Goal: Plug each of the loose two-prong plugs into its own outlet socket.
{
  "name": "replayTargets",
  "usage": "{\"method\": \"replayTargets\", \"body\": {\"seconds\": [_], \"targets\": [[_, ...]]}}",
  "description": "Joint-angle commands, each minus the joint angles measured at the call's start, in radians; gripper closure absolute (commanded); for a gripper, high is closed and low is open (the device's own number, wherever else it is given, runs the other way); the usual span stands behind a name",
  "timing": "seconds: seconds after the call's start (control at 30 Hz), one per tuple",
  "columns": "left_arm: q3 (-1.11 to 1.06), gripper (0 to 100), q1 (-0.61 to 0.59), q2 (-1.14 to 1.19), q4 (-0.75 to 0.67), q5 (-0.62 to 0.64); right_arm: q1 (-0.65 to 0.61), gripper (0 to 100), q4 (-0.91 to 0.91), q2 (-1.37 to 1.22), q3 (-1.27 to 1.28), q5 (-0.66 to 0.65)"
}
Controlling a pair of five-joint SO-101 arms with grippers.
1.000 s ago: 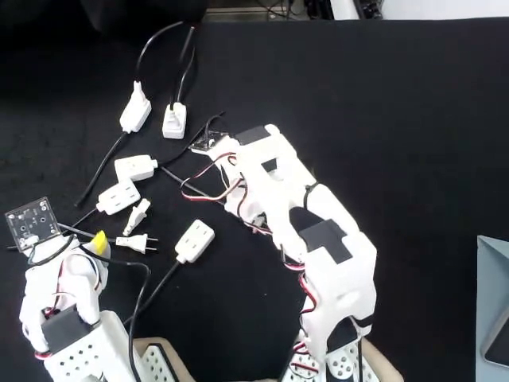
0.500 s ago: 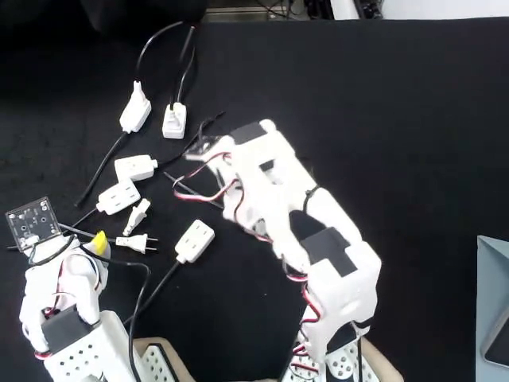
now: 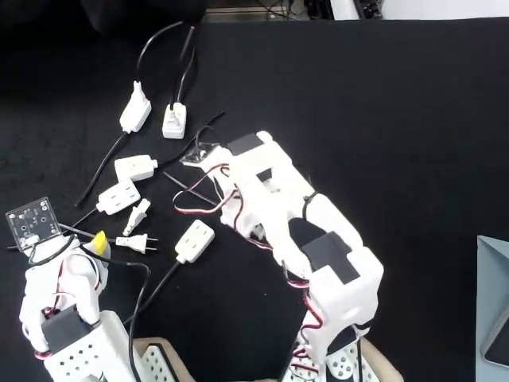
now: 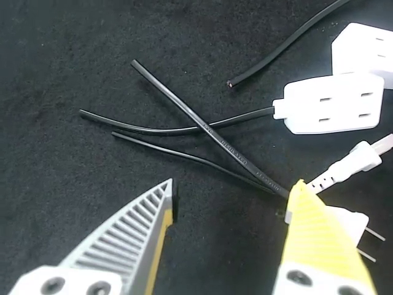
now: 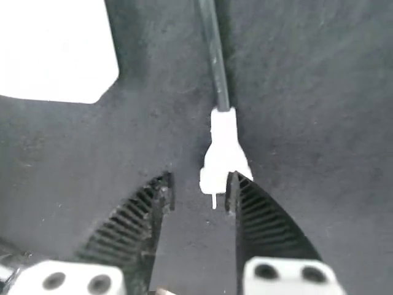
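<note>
High view: a black bench (image 3: 413, 119) holds white outlet sockets (image 3: 134, 167) on black cords at the far left. Two loose plugs (image 3: 135, 243) lie just near of them. The left arm (image 3: 60, 318) sits at the near left. The right arm (image 3: 294, 223) stretches from near centre toward the sockets.

Left wrist view: the left pincer (image 4: 233, 187) is open above crossed cords (image 4: 202, 126), with a socket (image 4: 331, 104) beyond.

Right wrist view: the right pincer (image 5: 199, 181) is open, gripping nothing. A white two-prong plug (image 5: 224, 153) lies between its fingertips, close to one finger.
</note>
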State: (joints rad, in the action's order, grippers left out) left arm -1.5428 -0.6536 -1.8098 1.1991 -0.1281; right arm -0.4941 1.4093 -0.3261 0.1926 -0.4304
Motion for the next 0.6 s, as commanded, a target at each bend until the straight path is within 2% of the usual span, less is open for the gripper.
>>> {"method": "replayTargets", "body": {"seconds": [0.0, 0.2, 0.33, 0.57], "targets": [[0.002, 71, -0.001, -0.008, -0.017, -0.006, 0.017, 85.0, -0.101, -0.054, 0.013, -0.011], [0.002, 71, 0.001, -0.008, -0.017, -0.006, 0.071, 85.3, -0.097, -0.061, -0.008, -0.04], [0.002, 71, 0.001, -0.008, -0.017, -0.006, 0.086, 92.3, -0.101, -0.067, -0.007, -0.094], [0.002, 71, 0.001, -0.008, -0.017, -0.006, 0.08, 98.8, -0.095, -0.042, -0.008, -0.095]]}}
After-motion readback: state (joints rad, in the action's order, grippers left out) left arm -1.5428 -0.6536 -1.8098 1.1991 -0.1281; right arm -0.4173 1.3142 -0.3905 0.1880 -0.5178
